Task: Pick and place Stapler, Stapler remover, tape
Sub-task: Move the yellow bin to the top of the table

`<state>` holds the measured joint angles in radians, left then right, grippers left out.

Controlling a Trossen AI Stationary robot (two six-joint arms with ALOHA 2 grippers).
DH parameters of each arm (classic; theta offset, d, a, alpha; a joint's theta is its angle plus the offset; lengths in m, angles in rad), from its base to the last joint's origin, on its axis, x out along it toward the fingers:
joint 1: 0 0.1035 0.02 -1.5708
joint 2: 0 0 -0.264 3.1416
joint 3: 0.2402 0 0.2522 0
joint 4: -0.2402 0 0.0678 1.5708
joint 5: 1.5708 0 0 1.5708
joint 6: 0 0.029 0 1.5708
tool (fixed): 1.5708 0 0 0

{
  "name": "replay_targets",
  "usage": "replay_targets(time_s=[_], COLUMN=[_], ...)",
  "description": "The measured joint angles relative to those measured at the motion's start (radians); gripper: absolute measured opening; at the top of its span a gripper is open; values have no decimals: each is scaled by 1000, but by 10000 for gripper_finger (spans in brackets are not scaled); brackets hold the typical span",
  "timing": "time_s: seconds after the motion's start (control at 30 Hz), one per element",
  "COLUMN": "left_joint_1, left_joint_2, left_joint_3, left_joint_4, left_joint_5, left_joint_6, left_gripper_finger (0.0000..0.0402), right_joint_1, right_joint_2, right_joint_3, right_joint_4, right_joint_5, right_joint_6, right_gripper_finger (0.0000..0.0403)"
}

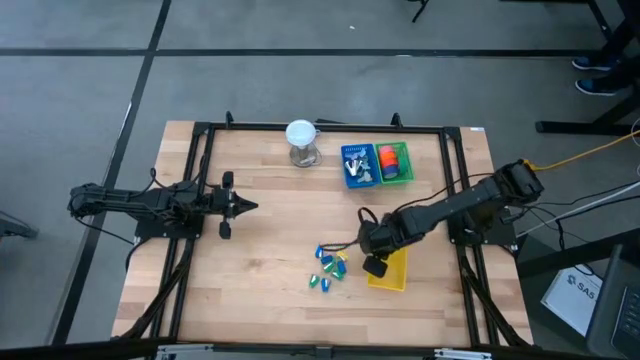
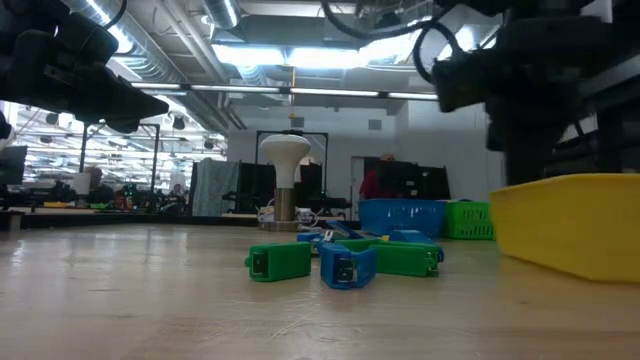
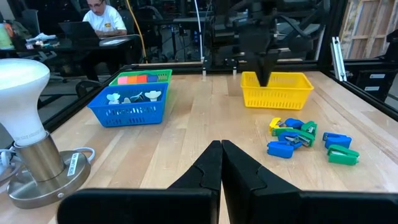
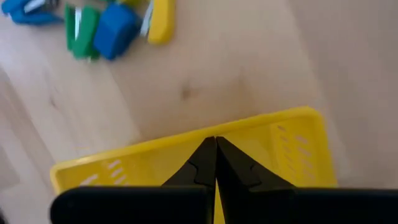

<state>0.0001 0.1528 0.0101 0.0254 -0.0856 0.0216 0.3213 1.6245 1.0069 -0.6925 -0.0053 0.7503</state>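
Near edge: loose staplers (image 1: 330,268) in a pile, green, blue and yellow, on bare wood just left of the yellow bin (image 1: 393,272). They lie at mixed angles, no common long axis; some overlap in the low view.

Right gripper (image 1: 374,266) hangs over the yellow bin's left rim, fingers together, nothing held. Pile is just to its left, so the right arm is clearly the nearer one. My read: next pick is a stapler, a short shift left, open, then line the jaws across one stapler's narrow side.

Mid table: left gripper (image 1: 248,207) parked on the left, fingers pressed together, empty, well apart from the pile.

Far side: blue basket (image 1: 357,166) holds the grey removers (image 3: 130,97); green basket (image 1: 396,164) just right of it holds the tape (image 1: 391,160), orange/red/pink pieces. White lamp (image 1: 301,140) stands left of the baskets.
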Motion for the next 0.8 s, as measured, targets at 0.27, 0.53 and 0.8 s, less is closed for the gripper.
replay_targets(time_s=[0.27,0.53,0.8], left_joint_1=[0,0,0], left_joint_2=[0,0,0], left_joint_3=[0,0,0], left_joint_4=[0,0,0], left_joint_5=[0,0,0], left_joint_6=[0,0,0], left_gripper_finger=[1,1,1], right_joint_1=[-100,-230,-344], right_joint_2=[0,0,-25], right_joint_3=[0,0,7], right_joint_4=[75,149,144], right_joint_5=[120,268,262], right_joint_6=[-209,-346,-370], right_gripper_finger=[10,10,10])
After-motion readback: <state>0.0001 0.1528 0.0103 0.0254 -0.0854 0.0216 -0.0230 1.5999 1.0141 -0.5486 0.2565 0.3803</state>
